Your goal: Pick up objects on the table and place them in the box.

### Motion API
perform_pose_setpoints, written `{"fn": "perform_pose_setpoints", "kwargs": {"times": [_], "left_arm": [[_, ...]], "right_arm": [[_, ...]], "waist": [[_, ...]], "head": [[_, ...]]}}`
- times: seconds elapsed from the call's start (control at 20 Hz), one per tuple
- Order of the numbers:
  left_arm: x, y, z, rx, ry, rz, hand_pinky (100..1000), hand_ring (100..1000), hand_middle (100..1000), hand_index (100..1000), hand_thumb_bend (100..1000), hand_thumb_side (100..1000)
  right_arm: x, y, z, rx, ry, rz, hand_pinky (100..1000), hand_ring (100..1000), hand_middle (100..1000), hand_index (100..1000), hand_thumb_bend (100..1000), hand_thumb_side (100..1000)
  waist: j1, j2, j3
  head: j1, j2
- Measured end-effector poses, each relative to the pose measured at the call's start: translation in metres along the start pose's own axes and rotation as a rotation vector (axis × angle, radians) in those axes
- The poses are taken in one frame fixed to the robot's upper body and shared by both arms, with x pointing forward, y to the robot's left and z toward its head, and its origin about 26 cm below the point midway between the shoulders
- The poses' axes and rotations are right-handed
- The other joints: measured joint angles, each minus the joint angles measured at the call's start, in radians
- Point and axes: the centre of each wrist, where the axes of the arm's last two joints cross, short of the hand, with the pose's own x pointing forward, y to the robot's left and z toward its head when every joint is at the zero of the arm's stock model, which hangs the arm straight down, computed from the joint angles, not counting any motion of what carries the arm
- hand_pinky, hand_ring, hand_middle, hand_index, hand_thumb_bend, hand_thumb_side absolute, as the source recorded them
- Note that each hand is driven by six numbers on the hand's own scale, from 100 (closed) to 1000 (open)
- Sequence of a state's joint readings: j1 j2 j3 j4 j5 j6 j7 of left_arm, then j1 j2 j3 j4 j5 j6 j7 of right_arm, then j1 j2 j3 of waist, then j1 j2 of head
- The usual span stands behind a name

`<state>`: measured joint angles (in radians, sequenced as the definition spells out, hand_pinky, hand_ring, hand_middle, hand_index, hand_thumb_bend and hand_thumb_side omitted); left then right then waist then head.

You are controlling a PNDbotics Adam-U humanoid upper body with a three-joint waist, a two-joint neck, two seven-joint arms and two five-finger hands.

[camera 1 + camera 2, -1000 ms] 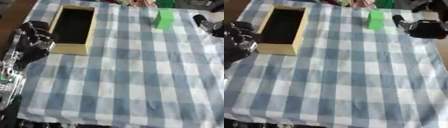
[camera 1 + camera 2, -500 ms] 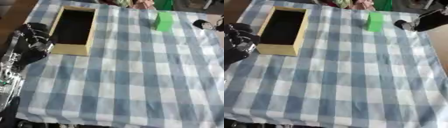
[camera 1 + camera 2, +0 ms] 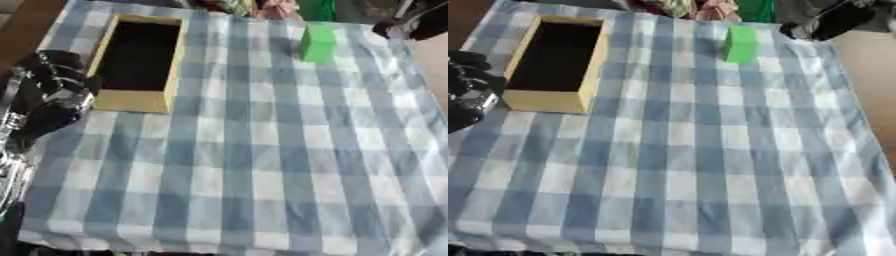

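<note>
A blue-and-white checked cloth (image 3: 262, 150) covers the tabletop. On it, toward the far left, lies a long rectangular box of pale yellow wood (image 3: 140, 100), open at the top. Its inside is dark, and nothing can be made out within it.

To the right of the box, well apart from it and level with its far end, a small bright green block (image 3: 318, 42) stands upright on the cloth, alone, with nothing touching it.

The robot's left hand (image 3: 54, 95), black with silver parts, sits just beside the box's left wall, near its close corner. Its fingers look curled with nothing between them, and it hovers over the cloth's left edge.

The robot's right hand (image 3: 833, 19) shows as a dark shape at the far right, beyond the green block and farther from the box than the block is. Whether its fingers are spread or closed cannot be told. It does not touch the block.
</note>
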<state>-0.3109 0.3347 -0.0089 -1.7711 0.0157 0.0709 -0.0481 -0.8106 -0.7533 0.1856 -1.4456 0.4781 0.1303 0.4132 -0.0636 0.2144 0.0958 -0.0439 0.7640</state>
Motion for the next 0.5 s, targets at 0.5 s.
{"fn": "perform_pose_setpoints", "kwargs": {"times": [0.5], "left_arm": [[0.007,-0.005,-0.006,-0.044,-0.031,0.000,553,601,583,682,395,100]], "right_arm": [[-0.018,0.014,-0.034,0.006,0.107,0.008,782,901,829,904,454,100]], "waist": [[-0.006,0.025,0.031]], "head": [[-0.022,0.000]]}}
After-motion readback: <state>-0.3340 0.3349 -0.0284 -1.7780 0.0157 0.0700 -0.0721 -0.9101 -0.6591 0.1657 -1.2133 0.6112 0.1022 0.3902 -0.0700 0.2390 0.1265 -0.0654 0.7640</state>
